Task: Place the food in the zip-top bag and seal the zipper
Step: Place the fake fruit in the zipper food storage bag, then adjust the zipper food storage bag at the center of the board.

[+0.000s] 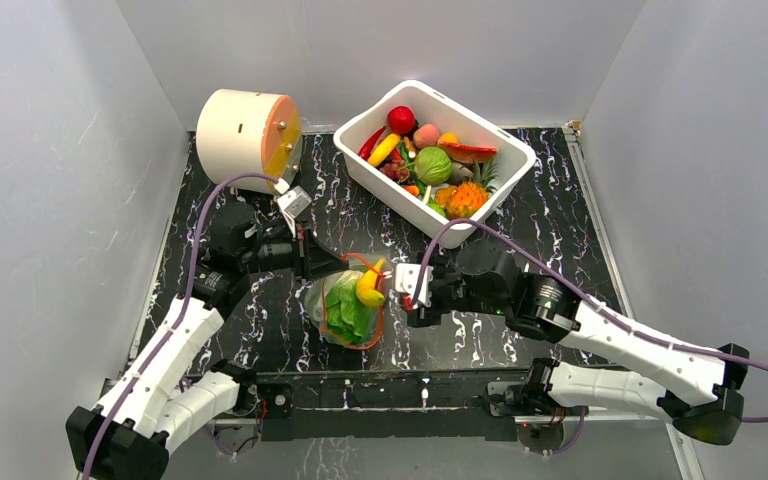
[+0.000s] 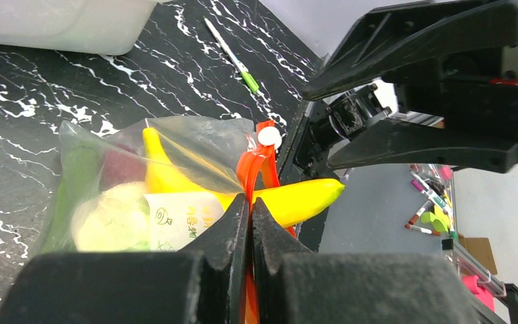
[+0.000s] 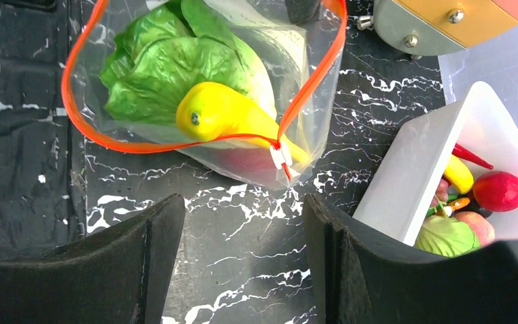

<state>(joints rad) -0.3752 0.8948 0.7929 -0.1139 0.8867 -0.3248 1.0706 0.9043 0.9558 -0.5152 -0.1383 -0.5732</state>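
Left tool (image 2: 251, 202) pinching zipper (image 2: 253, 169), right wrist view shows banana (image 3: 222, 115) protruding

- One zip-top bag (image 3: 313, 121), with one orange-red zipper (image 3: 74, 118) and one white slider (image 3: 280, 155).
- Inside it, at least one banana (image 3: 226, 115) and one bunch of leafy greens (image 3: 168, 67).
- One white tub (image 1: 390, 195); its heaped food (image 1: 433, 165) is too crowded to count.
- One cream cylinder (image 1: 240, 125).
- Two end effectors: left end effector (image 2: 249, 202), right end effector (image 3: 243, 202).

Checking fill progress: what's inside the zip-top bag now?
Leafy greens and a yellow banana, one end poking out the open mouth. A dark red piece shows through the zip-top bag wall. Anything beneath the greens is covered.
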